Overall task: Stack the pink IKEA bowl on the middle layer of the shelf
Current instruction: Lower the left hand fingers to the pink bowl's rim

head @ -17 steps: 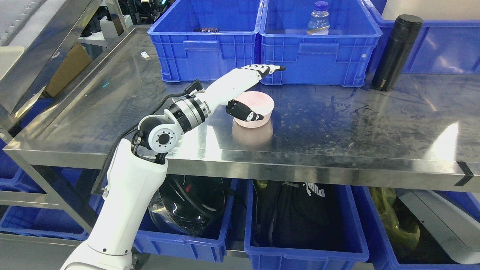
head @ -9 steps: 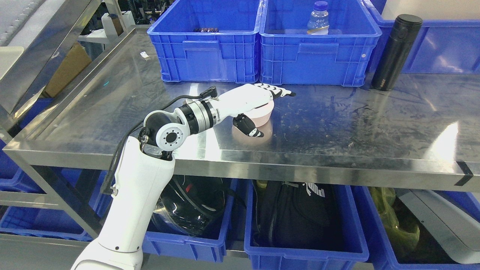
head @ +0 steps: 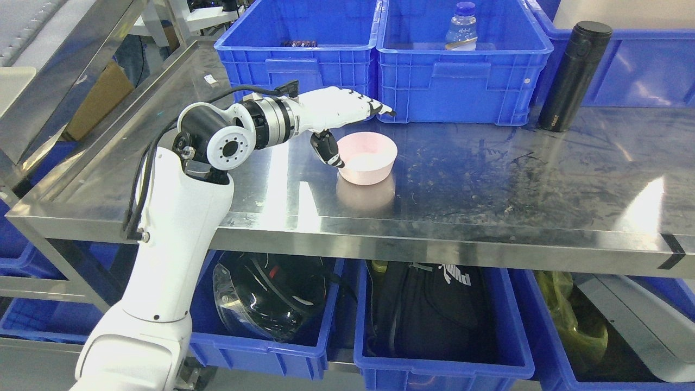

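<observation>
The pink bowl [head: 367,157] sits on the steel shelf [head: 488,179] near its front edge. The left robot hand [head: 347,117], fingers spread and empty, hovers beside it; it looks to be lining up on the bowl, so a grasp seems next.

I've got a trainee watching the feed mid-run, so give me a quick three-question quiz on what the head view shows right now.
1. True or false: the pink bowl stands upright on the steel shelf surface.
2. Which best describes the left hand?
A. Clamped around the bowl's rim
B. Fingers extended, holding nothing, beside and above the bowl's left side
C. Inside a blue bin
3. Fill in: the black flask stands to the ____ of the bowl in the picture.

Key:
1. True.
2. B. The thumb hangs down close to the bowl's left rim; I cannot tell whether it touches.
3. Right.
</observation>
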You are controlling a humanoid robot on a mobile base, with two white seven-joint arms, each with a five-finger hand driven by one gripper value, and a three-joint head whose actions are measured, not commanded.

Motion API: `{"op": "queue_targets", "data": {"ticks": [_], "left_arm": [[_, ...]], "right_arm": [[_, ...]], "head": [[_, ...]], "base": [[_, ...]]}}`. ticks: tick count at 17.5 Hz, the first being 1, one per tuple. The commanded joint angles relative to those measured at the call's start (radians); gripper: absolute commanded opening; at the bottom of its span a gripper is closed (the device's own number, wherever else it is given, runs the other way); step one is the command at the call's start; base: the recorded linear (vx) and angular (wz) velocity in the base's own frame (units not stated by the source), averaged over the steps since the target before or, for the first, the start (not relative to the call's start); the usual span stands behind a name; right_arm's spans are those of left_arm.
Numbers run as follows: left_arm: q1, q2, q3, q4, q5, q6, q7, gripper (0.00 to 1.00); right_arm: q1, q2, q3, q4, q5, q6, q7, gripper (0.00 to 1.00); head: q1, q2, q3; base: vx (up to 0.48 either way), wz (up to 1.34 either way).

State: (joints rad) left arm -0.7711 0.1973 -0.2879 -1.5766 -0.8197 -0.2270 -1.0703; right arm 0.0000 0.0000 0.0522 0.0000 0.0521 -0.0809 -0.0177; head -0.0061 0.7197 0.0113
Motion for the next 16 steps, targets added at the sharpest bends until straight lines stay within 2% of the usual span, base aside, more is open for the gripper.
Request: {"op": "queue_targets", "data": {"ticks": [1, 6, 8, 16], "left_arm": [[-0.039, 0.103, -0.097, 0.102, -0.038, -0.005, -0.051, 0.96], [-0.040, -0.042, -0.108, 0.223, -0.095, -0.029, -0.051, 0.83], [-0.039, -0.099, -0.103, 0.277, -0.098, -0.064, -0.051, 0.71], [-0.048, -0.128, -0.094, 0.343, -0.127, -0.077, -0.017, 0.67]], "right_arm": [[0.005, -0.017, 0.000, -0.017, 0.000, 0.000, -0.001, 1.00], [0.005, -0.017, 0.000, -0.017, 0.000, 0.000, -0.001, 1.00], [0.003, -0.017, 0.000, -0.017, 0.000, 0.000, -0.001, 1.00], [0.003, -0.017, 0.000, -0.017, 0.000, 0.000, -0.001, 1.00]], "head": [[0.0000, 0.000, 0.000], [0.0000, 0.000, 0.000], [0.0000, 0.000, 0.000], [0.0000, 0.000, 0.000]], "base": [[-0.001, -0.01], [-0.001, 0.02], [-0.002, 0.01], [0.000, 0.00]]}}
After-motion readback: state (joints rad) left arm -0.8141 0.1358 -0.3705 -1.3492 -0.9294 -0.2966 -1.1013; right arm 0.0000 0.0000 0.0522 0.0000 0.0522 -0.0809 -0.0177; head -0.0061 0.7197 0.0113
